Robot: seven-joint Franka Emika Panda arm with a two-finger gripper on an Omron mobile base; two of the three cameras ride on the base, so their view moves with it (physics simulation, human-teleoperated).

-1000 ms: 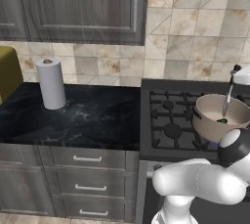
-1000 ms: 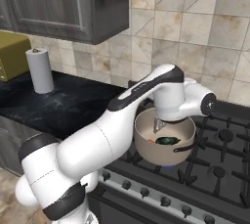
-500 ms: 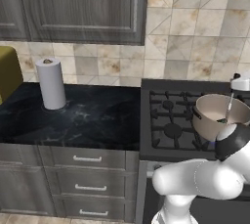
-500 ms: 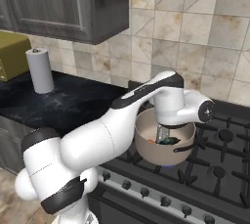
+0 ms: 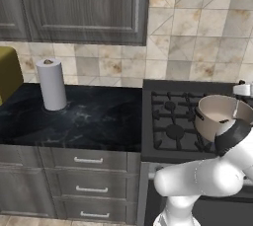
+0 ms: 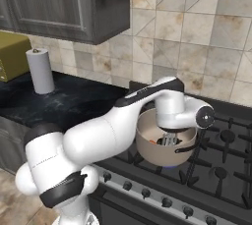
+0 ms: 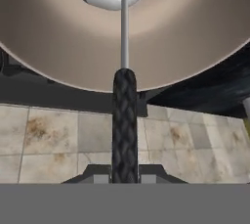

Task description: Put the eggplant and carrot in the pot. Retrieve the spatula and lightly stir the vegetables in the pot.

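Claw (image 7: 124,171) has lowered spatula (image 7: 124,37) deeper into pot (image 6: 162,145).

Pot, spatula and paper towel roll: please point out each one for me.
pot (image 6: 152,151): right base view, its tan outer wall.
spatula (image 7: 125,115): hand view, its dark handle.
paper towel roll (image 5: 51,86): left base view, its white side.

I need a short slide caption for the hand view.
Spatula held by its dark handle, head down inside the pot.
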